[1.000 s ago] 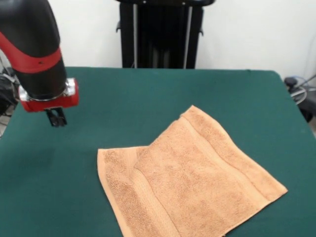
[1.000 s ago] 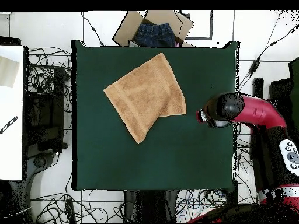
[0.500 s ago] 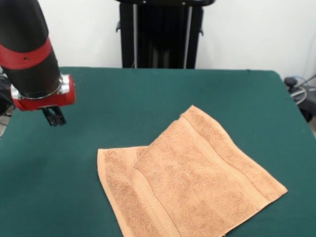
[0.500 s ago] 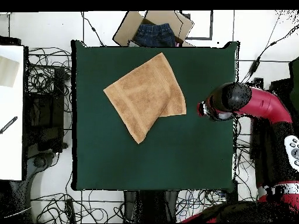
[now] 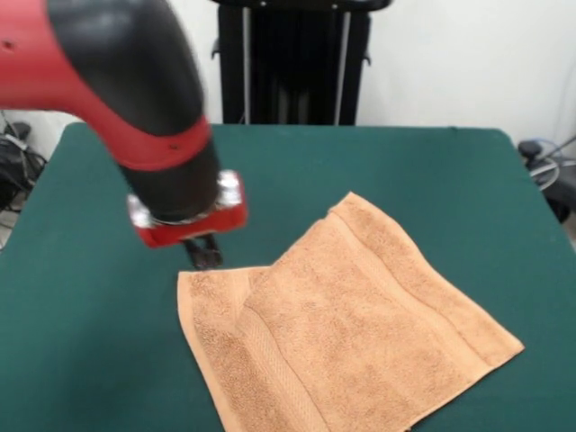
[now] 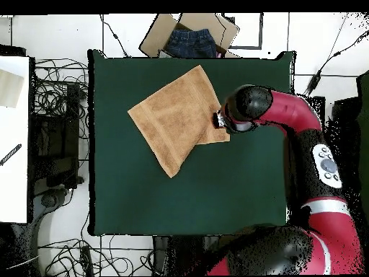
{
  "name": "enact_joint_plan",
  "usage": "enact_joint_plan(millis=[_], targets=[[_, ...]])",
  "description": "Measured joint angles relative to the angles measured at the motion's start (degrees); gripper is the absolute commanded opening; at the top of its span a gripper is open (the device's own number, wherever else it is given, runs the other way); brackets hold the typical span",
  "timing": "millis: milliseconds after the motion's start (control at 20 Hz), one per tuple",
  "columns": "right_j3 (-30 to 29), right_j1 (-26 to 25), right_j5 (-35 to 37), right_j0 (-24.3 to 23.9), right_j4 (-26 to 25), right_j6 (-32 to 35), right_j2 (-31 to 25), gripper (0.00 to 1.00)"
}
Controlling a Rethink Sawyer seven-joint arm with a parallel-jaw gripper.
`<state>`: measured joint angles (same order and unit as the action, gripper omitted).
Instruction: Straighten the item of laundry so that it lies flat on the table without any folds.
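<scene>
A: Where is the towel (image 5: 346,333)?

B: On the green bench (image 5: 378,171), with one part folded over the rest. The gripper (image 5: 203,255) hangs just beside its corner and holds nothing. It is closed.

A: What could go wrong?

B: It may come down on bare bench, or grab both layers and drag the fold along.

A dark green table (image 5: 378,171) carries one orange-tan towel (image 5: 351,333), one corner folded over.
</scene>
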<state>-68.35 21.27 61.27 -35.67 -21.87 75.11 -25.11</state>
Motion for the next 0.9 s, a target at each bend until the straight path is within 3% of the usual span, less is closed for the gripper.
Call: enact_joint_plan(millis=[450, 900], targets=[[0.98, -1.54, -1.13, 4.09, 2.17, 0.00, -0.01, 0.00], [1.51, -1.83, -5.81, 7.10, -0.20, 0.00, 3.99, 0.00]])
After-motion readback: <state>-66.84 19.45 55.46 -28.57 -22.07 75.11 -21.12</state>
